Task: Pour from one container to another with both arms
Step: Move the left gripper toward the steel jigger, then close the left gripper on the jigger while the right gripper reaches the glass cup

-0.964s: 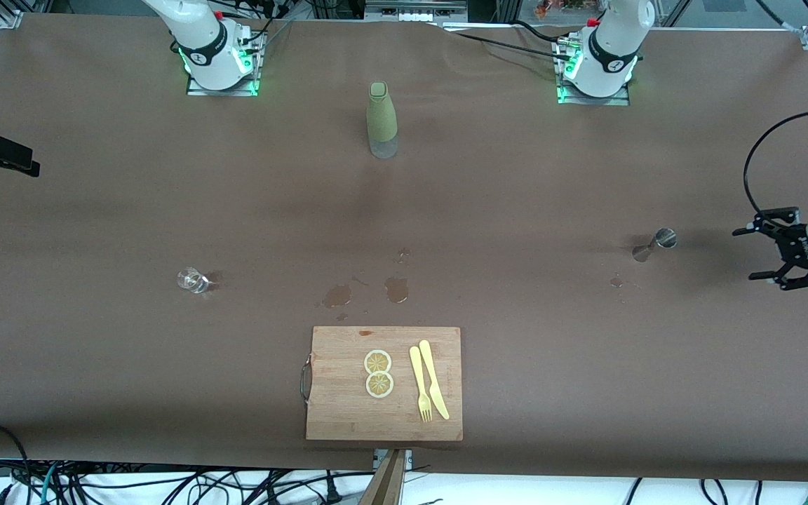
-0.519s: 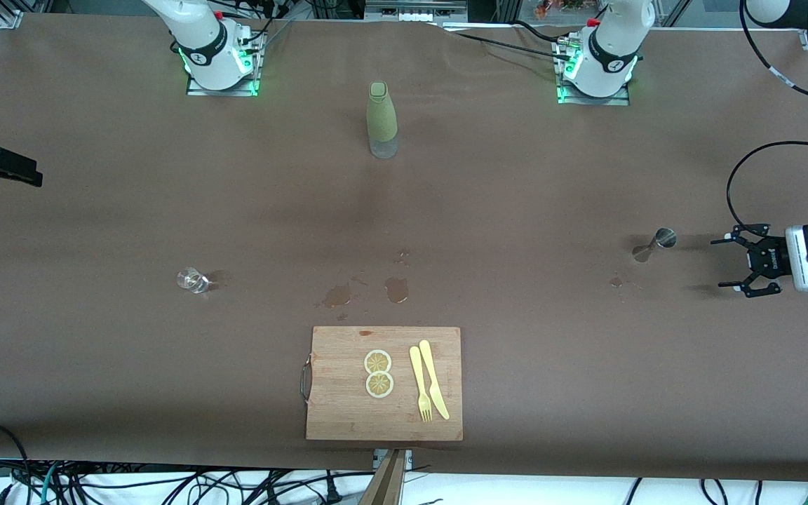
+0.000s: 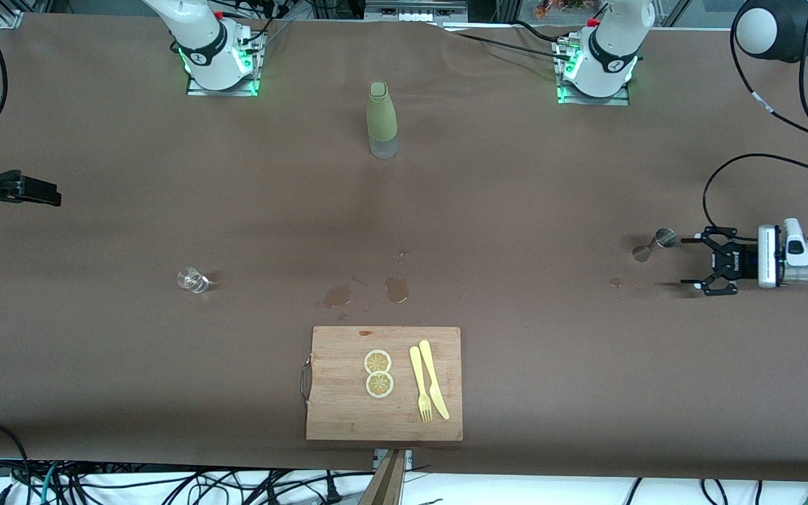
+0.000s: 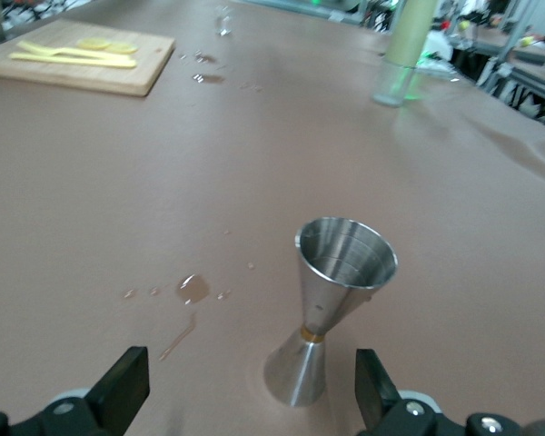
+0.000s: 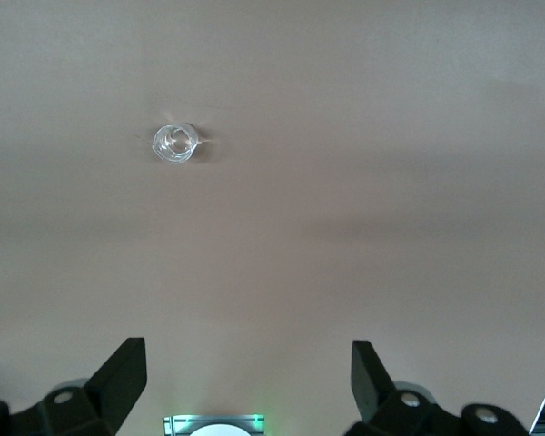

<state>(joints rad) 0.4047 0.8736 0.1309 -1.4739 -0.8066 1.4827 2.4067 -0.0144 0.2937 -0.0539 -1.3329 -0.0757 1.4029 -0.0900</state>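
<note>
Jigger [image 3: 654,245]: polished silver metal, double-cone hourglass form with a thin gold band at the waist, standing upright on its smaller cone at the left arm's end of the desk [image 3: 516,175]; what its upper cup holds cannot be told. Left gripper [image 3: 693,265] sits low, level with the jigger and just beside it, toward the end of the desk; black fingers spread wide apart, nothing between them, not touching the jigger. In the left wrist view the jigger [image 4: 331,309] stands just ahead of the open fingertips [image 4: 127,386]. Glass [image 3: 193,280]: small, clear, round-rimmed, standing toward the right arm's end of the desk, well apart from the jigger; contents cannot be told. Right gripper [image 3: 29,191] hangs over that end of the desk, fingers apart and empty; its wrist view looks straight down on the glass [image 5: 175,143]. Desk surface is matte brown with slight wrinkles. Small wet amber patches [image 3: 369,290] lie near the middle, one more droplet [image 3: 616,282] near the jigger. A tall bottle [image 3: 381,119] in an olive-green textured sleeve with a clear base stands between the two arm bases. Nearer the front camera lies a rectangular wooden cutting board [image 3: 334,414] with a metal handle, carrying two lemon slices [image 3: 379,373] and a pale yellow plastic fork [image 3: 419,384] and knife [image 3: 433,379].
</note>
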